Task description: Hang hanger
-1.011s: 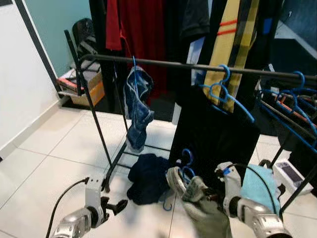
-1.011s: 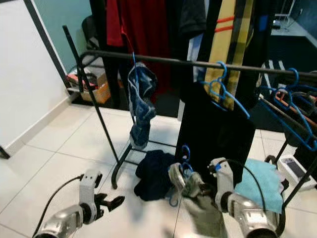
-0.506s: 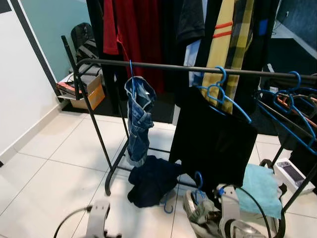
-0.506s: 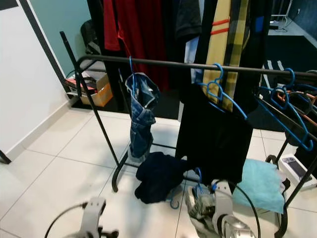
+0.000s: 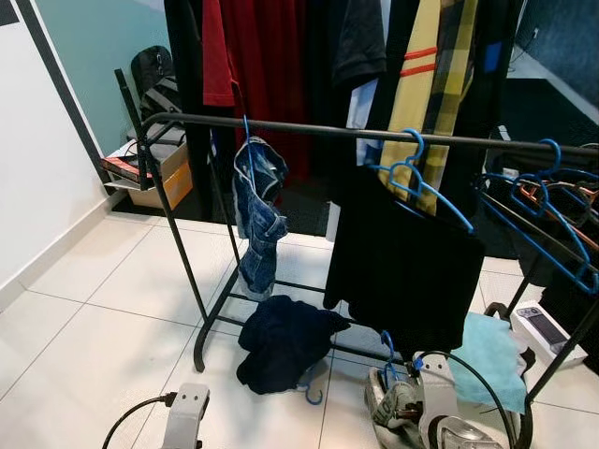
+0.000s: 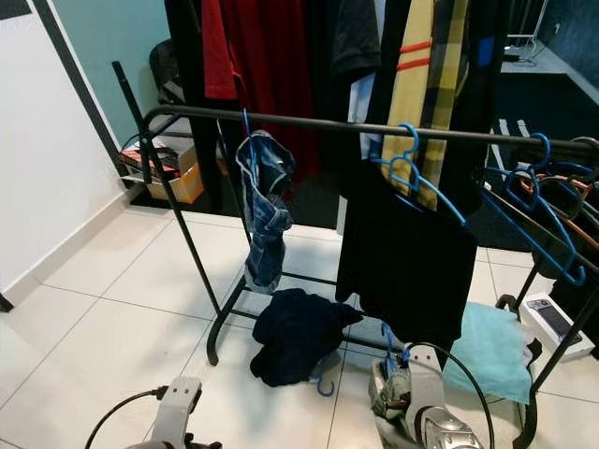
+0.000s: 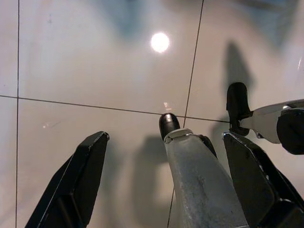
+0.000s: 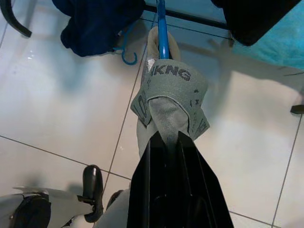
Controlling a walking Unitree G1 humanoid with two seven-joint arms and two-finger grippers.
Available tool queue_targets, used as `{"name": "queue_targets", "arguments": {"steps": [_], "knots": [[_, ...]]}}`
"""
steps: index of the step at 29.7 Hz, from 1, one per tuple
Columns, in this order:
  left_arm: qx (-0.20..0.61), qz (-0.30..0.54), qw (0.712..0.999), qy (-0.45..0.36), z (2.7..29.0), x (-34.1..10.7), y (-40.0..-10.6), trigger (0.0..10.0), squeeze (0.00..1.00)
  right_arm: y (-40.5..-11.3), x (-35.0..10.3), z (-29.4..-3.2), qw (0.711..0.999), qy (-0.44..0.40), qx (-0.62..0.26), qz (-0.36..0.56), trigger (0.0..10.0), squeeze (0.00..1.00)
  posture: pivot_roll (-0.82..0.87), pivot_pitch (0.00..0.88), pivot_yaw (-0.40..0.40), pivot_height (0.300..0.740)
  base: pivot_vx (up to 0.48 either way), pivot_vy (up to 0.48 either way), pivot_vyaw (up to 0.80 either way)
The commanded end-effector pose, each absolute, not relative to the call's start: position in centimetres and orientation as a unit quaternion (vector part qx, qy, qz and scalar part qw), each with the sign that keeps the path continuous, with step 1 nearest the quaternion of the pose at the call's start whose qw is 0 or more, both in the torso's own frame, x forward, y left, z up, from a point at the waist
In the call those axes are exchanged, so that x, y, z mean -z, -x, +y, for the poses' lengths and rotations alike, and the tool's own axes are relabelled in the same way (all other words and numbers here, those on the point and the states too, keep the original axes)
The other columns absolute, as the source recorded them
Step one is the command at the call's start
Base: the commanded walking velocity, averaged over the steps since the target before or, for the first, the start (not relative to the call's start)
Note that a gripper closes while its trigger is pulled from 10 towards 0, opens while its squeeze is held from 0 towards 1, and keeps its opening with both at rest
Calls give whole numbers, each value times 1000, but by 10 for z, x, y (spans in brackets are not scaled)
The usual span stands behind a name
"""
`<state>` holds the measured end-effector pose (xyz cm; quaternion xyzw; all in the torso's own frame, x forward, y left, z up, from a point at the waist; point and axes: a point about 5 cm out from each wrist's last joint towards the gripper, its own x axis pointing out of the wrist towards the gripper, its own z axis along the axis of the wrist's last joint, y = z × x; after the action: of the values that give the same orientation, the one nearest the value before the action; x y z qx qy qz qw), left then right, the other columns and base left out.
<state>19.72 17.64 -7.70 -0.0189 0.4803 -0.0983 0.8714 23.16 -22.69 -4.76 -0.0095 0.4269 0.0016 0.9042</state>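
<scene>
From the left eye view I judge I'm in the carry step: the right hand [image 5: 398, 412] sits low at the bottom edge, just in front of the black rail [image 5: 374, 131] of the clothes rack, with a blue hanger [image 5: 387, 348] sticking up from the grey-green garment [image 5: 388, 407] bunched around it. The rail is well above it, so the next move calls for raising that arm and tipping the hook over the bar, probably into the gap between the hanging jeans [image 5: 257, 210] and the black shirt [image 5: 407, 257] on its own blue hanger. A dark garment [image 5: 281, 341] lies on the tiled floor [image 5: 94, 318] under the rack, and a teal cloth [image 5: 491, 355] lies to the right. The left arm [image 5: 185, 421] idles low on the left. The right eye view tells the same story: the hanger's hook pokes up just below the hem of the black shirt, near it but I can't say whether it touches. In the left wrist view the left hand [image 7: 164, 185] has its black fingers [image 7: 78, 180] spread wide apart over bare tiles, holding nothing. In the right wrist view the right hand's fingers [image 8: 161, 190] are pressed together, clamped on the grey-green fabric wrapped over the hanger's blue neck, so the grip looks to be through cloth; I'd lift slowly in case it slips.
</scene>
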Motion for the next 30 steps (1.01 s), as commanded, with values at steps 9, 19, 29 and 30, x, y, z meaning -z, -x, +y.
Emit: {"name": "queue_targets", "arguments": {"steps": [9,19,29,30], "knots": [[96,493,865,5,180,83,-186,10000,0,-230,50,-225,907,17,4,420,10000,0,-30,0,33,740,0,0,0],[102,493,864,5,179,83,-185,10000,0,-230,50,-224,907,20,4,420,10000,0,-32,0,34,740,0,0,0],[103,492,864,6,178,83,-186,10000,0,-230,50,-224,908,21,4,418,10000,0,-32,0,36,740,0,0,0],[103,492,865,6,178,83,-186,10000,0,-231,50,-223,909,22,3,417,10000,0,-32,0,36,740,0,0,0]]}}
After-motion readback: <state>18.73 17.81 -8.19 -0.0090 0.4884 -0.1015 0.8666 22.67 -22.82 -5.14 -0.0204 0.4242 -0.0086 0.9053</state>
